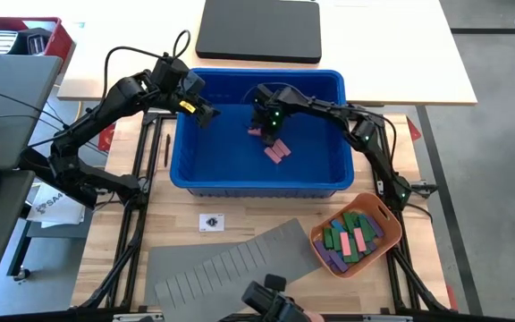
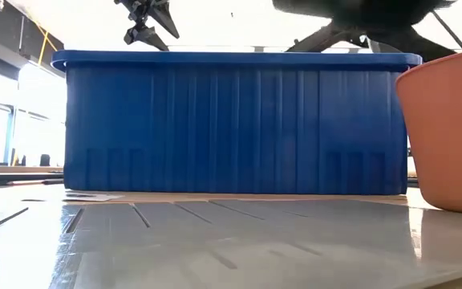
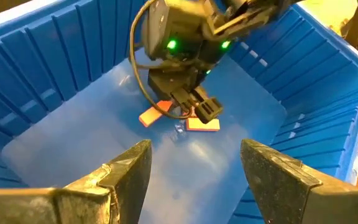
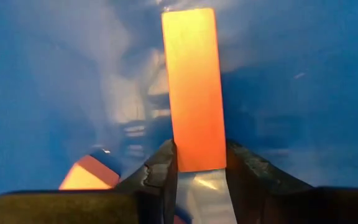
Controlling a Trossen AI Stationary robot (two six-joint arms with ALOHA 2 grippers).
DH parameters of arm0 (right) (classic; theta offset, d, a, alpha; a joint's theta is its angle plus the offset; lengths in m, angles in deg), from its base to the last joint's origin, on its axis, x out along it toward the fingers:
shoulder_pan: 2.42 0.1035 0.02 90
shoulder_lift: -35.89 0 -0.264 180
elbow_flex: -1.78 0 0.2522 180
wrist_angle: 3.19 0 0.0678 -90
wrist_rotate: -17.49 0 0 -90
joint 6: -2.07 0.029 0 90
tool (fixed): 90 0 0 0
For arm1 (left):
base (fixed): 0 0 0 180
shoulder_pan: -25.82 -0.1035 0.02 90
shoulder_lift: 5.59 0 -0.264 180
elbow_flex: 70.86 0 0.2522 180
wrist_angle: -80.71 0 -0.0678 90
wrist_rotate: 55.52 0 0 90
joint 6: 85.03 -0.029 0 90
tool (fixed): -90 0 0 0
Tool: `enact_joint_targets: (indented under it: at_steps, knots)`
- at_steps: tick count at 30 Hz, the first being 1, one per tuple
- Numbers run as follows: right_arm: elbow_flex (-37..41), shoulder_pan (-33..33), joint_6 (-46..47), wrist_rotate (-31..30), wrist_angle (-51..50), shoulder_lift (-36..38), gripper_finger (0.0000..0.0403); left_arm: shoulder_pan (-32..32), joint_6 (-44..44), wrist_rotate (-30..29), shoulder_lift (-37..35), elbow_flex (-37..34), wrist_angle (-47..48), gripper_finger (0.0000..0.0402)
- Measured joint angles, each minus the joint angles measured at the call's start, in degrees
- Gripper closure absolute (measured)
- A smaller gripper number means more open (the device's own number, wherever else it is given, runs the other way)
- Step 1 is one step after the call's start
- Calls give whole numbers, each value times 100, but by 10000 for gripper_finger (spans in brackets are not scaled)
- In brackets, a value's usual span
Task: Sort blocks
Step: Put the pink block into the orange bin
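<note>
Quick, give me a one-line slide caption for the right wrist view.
Right gripper shut on a pink block, held above the blue bin floor.

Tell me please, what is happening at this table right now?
Two robot arms are sorting small blocks. The right gripper is down inside the blue bin, its fingers closed on a pink block. Two more pink blocks lie on the bin floor beside it. The left gripper hovers open over the bin's left part, holding nothing. Most blocks, green, pink and purple, are in the orange basket in front of the bin, next to a grey slotted sheet.
</note>
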Motion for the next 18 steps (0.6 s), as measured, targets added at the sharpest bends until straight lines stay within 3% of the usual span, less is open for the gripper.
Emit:
enact_joint_targets:
  at_steps: [9,13,18]
  knots:
    - [-1774,68,284,150,-1722,159,307,-9,-53,-573,0,0,0,164]
    - [-983,231,423,978,-1824,1285,307,-45,-142,-796,0,0,-12,164]
    - [421,620,1007,1163,-2006,2898,307,-166,-144,-892,0,0,-166,164]
